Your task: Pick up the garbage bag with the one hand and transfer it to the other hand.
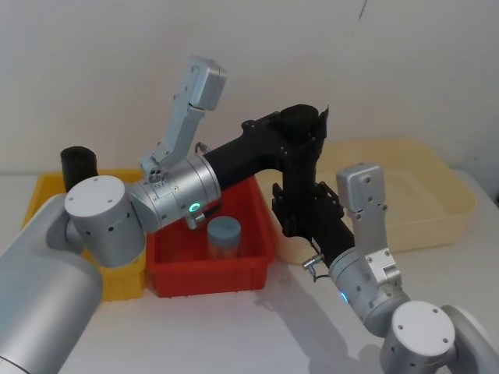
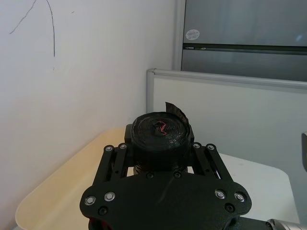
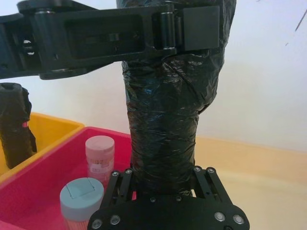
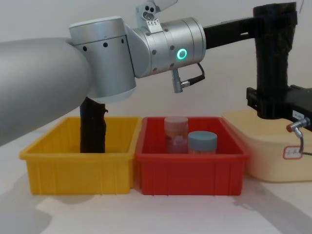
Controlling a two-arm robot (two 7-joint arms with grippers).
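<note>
In right claw [image 3: 163,178], bag [image 3: 163,120] base seems hidden.

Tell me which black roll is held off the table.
The thick garbage bag: the left gripper grips its top, the right gripper its lower end. The slimmer roll stands in the yellow bin.

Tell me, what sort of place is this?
Probably a robot test corner in an office or lab: a white table with a yellow bin, red bin and cream tub, an office partition nearby, and the left end effector and right end effector both gripping a garbage bag.
</note>
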